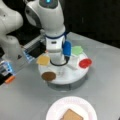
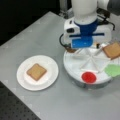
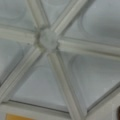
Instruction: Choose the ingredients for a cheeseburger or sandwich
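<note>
— On the white plate (image 2: 23,80), what do you see?

— One tan toast square (image 2: 36,71) lies flat in the middle. It shows in both front views. Nothing is on top of it.

— Where is the other food?

— It sits on a round white tray (image 2: 75,75) with ribs like pie slices, beside the plate. A red disc (image 2: 89,77) is on the tray's outer rim. A green leaf piece (image 2: 113,70) is next along the rim. A second toast square (image 2: 112,50) is near the arm. In a front view I also see a brown patty (image 1: 48,76) and a yellow cheese square (image 1: 43,60), each on the outer rim.

— And the gripper?

— It hangs over the middle of the tray, hidden under the arm's wrist (image 2: 86,35). The wrist view looks straight down on the tray's hub (image 3: 48,39). I cannot tell if the jaws are apart or closed.
</note>
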### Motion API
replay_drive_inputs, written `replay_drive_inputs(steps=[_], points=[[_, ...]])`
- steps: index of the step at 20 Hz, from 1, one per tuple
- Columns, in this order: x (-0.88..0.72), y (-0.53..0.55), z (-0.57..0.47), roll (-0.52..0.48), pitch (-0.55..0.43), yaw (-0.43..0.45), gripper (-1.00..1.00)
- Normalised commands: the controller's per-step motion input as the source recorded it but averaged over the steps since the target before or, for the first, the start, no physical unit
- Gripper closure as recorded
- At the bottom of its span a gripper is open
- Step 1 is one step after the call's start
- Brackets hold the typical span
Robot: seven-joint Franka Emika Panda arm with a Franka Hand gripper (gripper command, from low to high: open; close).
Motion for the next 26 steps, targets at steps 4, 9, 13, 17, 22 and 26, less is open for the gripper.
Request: replay_drive_inputs(steps=[4,9,13,17,22,26], points=[[-0.14,-0.19,0.17,-0.005,0.044,-0.382,-1.00],[-0.23,-0.35,0.11,-0.029,0.044,-0.327,-1.00],[-0.23,-0.38,0.06,-0.009,0.056,-0.289,-1.00],[-0.18,-0.30,0.00,0.100,0.059,-0.251,-1.00],[-0.11,-0.24,-0.04,0.168,0.052,-0.206,-1.00],[-0.04,-0.25,-0.02,0.288,0.085,-0.143,-1.00]])
